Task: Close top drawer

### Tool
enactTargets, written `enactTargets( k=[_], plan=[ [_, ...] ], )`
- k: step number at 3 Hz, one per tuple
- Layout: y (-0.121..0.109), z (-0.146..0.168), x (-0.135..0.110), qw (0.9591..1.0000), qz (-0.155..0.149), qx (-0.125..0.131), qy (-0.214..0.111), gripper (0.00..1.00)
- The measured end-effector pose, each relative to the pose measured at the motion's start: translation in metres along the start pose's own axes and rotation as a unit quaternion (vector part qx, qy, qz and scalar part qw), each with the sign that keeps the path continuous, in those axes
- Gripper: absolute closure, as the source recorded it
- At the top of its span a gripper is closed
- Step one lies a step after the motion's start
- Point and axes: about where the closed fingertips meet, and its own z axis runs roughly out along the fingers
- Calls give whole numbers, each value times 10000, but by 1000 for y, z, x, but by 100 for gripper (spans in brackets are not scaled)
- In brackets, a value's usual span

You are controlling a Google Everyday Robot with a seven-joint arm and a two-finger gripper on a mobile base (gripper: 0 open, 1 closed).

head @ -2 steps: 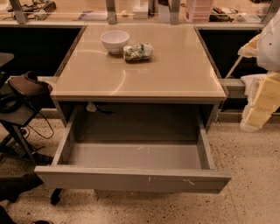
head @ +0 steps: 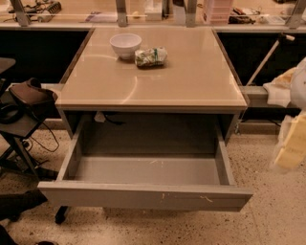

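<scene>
The top drawer still sticks way out under the beige tabletop, basically same as before; the cream gripper hangs at the right edge, slightly lower; grip state, can't tell.

An office-like lab workspace was suggested. A beige-topped table with a grey metal top drawer was set on a speckled hard floor. A long counter cluttered with tools and papers was seen behind metal posts, and a loose cable was hung under the table. The robot's end effector was seen, blurred, at the right edge.
</scene>
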Motion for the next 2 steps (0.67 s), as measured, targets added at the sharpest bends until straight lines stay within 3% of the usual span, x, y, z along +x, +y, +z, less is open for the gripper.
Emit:
enactTargets(
  k=[1,2],
  plan=[
    [43,30,32,9983,331,-458,152,0],
    [84,49,57,9939,560,-918,234,0]
  ],
)
